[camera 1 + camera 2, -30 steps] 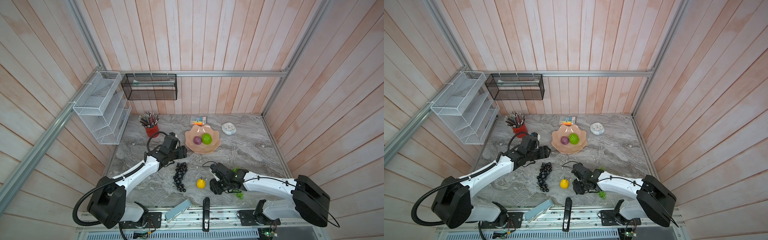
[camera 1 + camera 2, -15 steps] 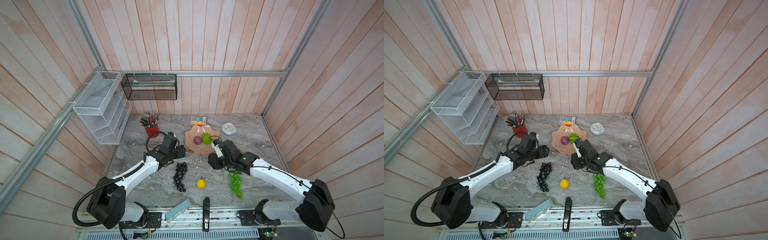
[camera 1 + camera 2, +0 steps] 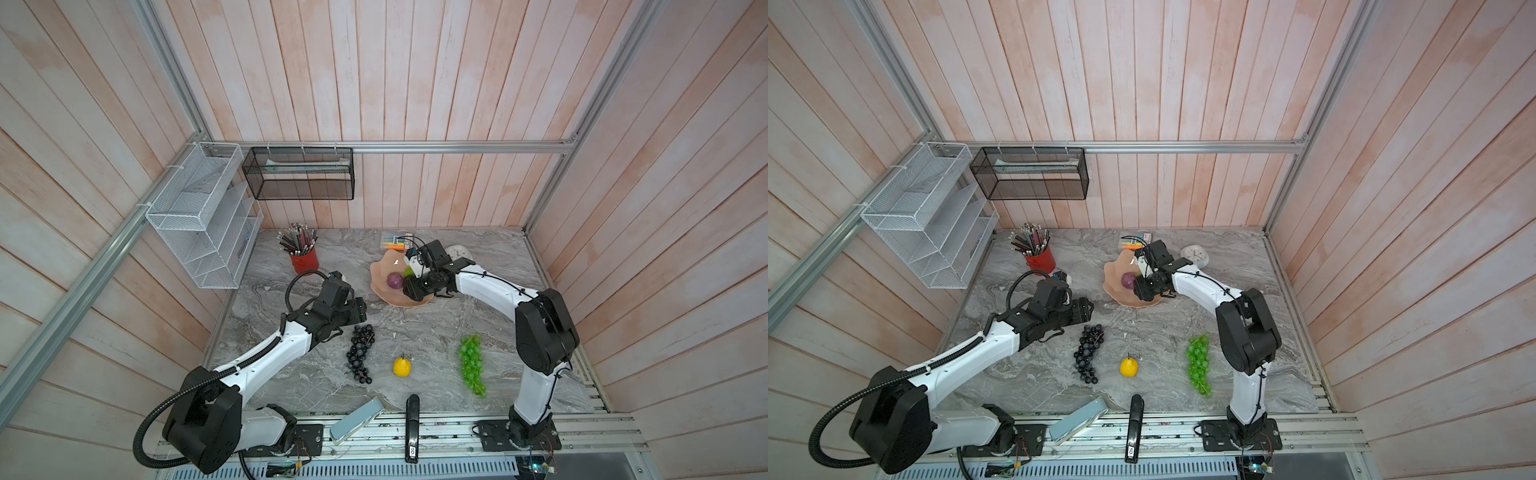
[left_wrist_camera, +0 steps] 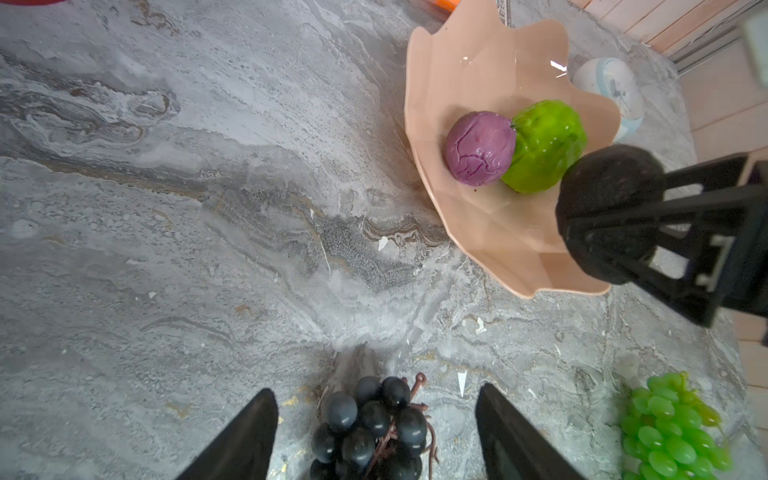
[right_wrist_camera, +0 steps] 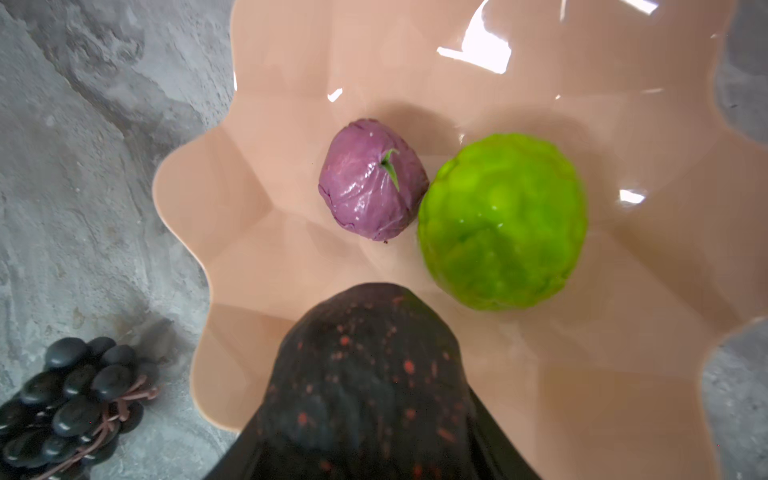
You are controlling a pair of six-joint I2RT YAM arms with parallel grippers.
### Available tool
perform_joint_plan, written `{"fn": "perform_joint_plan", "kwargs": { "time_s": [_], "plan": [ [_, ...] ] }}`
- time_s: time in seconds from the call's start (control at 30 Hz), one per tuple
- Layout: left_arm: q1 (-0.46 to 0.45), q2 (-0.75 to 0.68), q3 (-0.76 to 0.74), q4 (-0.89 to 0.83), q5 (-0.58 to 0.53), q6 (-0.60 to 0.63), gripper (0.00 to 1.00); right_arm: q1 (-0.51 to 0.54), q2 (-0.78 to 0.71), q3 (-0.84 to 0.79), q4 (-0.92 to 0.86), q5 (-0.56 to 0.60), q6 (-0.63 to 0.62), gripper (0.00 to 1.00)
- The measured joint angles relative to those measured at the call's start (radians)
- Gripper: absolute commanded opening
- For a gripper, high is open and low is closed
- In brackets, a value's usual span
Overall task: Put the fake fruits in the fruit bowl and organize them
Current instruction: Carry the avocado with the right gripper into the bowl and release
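Right arm is swinging in from the front of the table (image 3: 415,328), where it was working beside the lemon (image 3: 402,367) a second ago. Your right gripper (image 3: 418,286) is now hanging over the bowl (image 3: 384,296), its jaws clamping the avocado (image 5: 365,374) from both sides. Avocado is sitting over the bowl's near part, short of the purple fruit (image 5: 374,180) and green fruit (image 5: 503,222), which are touching each other in the middle. Whether it is resting on the dish or riding above it, you cannot tell from these views.

Left arm is barely shifting over the same second. Your left gripper (image 4: 374,392) is hovering empty, jaws spread wide, poised over the stem end of the black grapes (image 3: 360,353).

Meaning for the task: two fruits are lying in the bowl and a third is arriving, so you are likely heading into the release. Watch for it rolling into the pair or off the low rim. Black grapes, lemon and green grapes (image 3: 471,365) are lying out on the table, well apart from the bowl, waiting.
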Motion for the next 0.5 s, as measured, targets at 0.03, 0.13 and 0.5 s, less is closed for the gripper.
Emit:
{"fn": "perform_joint_plan", "kwargs": {
  "time_s": [0.03, 0.13, 0.5],
  "plan": [
    [0.0, -0.002, 0.0, 0.0, -0.002, 0.0, 0.77, 0.0, 0.011, 0.005, -0.007, -0.004, -0.003, 0.43],
    [0.0, -0.008, 0.0, 0.0, -0.005, 0.0, 0.77, -0.002, 0.051, 0.04, -0.024, -0.011, -0.013, 0.44],
    [0.001, -0.028, -0.004, -0.001, -0.014, 0.0, 0.77, -0.012, 0.183, 0.18, -0.072, -0.01, -0.04, 0.54]
  ]
}}
